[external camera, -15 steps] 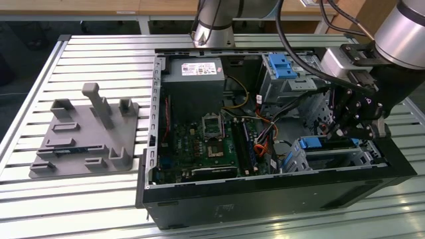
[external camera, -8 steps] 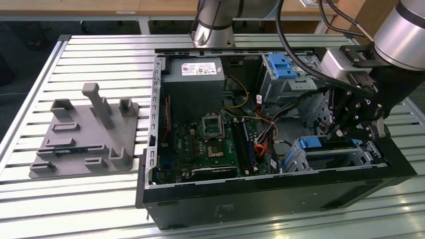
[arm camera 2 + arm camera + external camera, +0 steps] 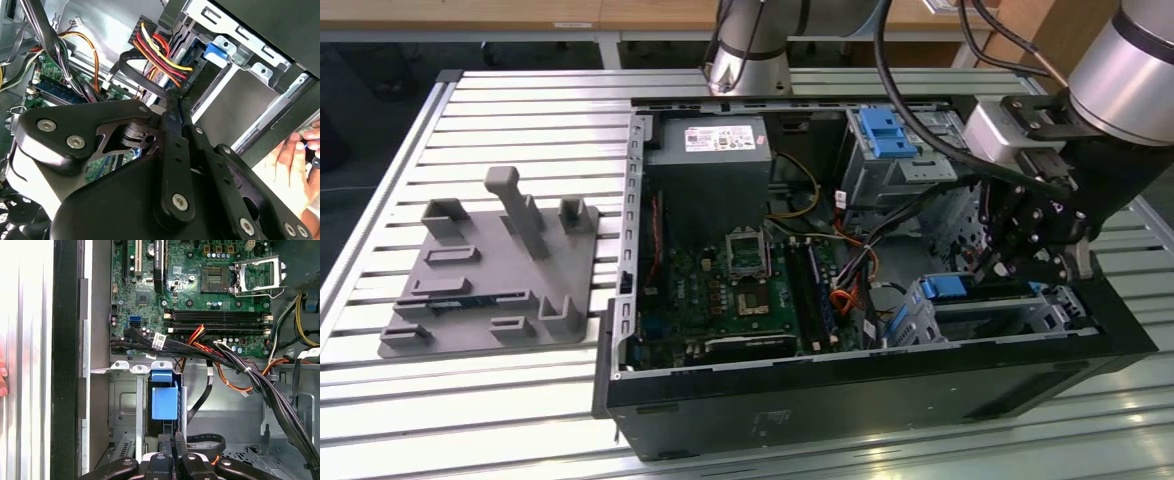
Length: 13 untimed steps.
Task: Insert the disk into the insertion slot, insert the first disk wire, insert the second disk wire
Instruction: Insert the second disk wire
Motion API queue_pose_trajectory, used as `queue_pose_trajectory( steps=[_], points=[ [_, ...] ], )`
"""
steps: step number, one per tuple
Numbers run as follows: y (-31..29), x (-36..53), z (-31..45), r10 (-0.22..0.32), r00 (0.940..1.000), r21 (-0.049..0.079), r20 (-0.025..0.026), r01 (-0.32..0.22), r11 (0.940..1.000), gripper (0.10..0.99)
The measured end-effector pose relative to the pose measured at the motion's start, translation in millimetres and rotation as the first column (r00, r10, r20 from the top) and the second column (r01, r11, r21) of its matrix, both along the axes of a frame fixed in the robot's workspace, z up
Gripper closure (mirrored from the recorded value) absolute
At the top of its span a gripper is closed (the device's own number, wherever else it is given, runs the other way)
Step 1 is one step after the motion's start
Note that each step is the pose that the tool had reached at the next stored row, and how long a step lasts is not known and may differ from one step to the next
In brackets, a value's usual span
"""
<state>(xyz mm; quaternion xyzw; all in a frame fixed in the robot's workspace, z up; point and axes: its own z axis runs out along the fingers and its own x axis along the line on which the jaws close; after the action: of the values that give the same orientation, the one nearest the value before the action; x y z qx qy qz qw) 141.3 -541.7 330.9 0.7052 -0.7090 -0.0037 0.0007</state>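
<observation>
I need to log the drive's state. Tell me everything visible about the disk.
The disk shows mainly as its bright blue plastic carrier, seated upright in the insertion slot, a silver sheet-metal cage. In the exterior view the blue end sits beside the gripper. The gripper sits right at the carrier's edge, fingers nearly together.

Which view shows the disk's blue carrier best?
The first wrist view: the blue carrier faces the camera, standing in the insertion slot just beyond the gripper. The exterior view catches one blue end; the second wrist view a corner.
</observation>
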Motion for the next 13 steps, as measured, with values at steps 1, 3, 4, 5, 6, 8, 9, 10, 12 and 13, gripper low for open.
queue_pose_trajectory(
  steps=[1,3,4,5,6,8,9,10,12,13],
  points=[
    [-0.2,0.0,-0.4,0.001,1.0000,0.000,0.0000,-0.001,1.0000,0.937],
    [-0.9,0.0,-1.4,0.002,1.0000,0.000,0.0000,-0.002,1.0000,0.937],
    [-1.4,0.0,-1.5,0.003,1.0000,0.000,0.0000,-0.003,1.0000,0.937],
    [-1.9,0.0,-1.5,0.003,1.0000,0.001,0.0000,-0.003,1.0000,0.937],
    [-2.2,0.1,-1.4,0.004,1.0000,0.002,0.0000,-0.004,1.0000,0.937],
    [-2.4,0.0,-0.6,0.005,1.0000,0.006,0.0000,-0.005,1.0000,0.871],
    [-2.4,0.0,0.4,0.005,1.0000,0.007,0.0000,-0.005,1.0000,0.871],
    [-2.5,0.0,1.8,0.005,1.0000,0.009,0.0000,-0.005,1.0000,0.804],
    [-2.5,0.0,7.0,0.005,1.0000,0.010,0.0000,-0.005,0.9999,0.804],
    [-2.5,0.0,10.4,0.005,1.0000,0.011,0.0000,-0.005,0.9999,0.804]
  ],
)
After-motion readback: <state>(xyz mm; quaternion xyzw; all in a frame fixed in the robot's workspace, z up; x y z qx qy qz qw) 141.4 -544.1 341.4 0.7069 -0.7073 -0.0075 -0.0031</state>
